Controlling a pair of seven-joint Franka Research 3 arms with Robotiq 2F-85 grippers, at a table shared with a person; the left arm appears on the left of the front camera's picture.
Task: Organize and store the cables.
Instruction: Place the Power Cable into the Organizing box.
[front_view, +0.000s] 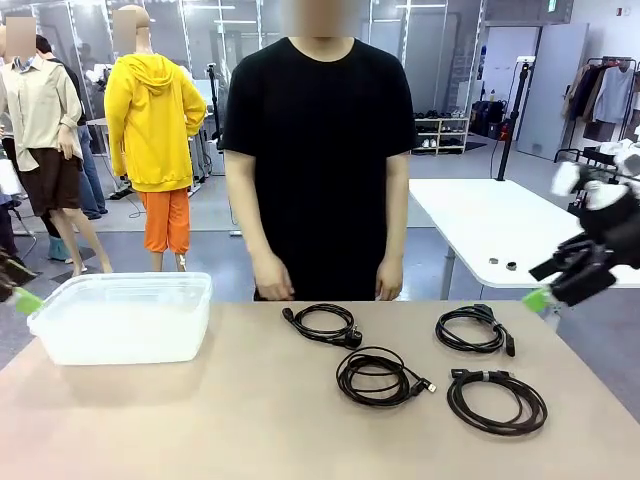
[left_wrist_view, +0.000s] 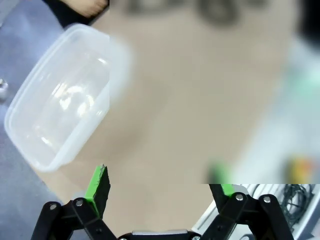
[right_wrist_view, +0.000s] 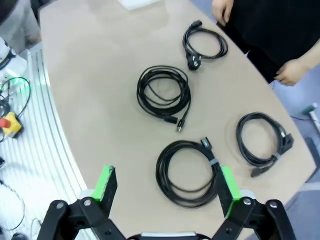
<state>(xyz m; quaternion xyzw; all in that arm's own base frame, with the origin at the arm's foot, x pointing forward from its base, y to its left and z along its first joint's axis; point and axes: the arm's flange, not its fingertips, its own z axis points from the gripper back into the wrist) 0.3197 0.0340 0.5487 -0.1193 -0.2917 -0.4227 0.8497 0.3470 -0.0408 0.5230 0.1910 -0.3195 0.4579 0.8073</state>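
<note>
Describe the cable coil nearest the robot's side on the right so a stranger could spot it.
Find the tan table with a clear plastic bin on its left end, then look to the right end. There this black cable lies nearest the robot's edge and farthest right. A pale band wraps it beside its plug, and its loop looks wider than its neighbours'.

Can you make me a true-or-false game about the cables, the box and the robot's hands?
1. Four coiled cables lie on the table. True.
2. The clear box already holds a cable. False: it looks empty.
3. The robot's right hand is squeezing a cable. False: it is open and holds nothing.
4. The robot's left hand is open. True.
</note>
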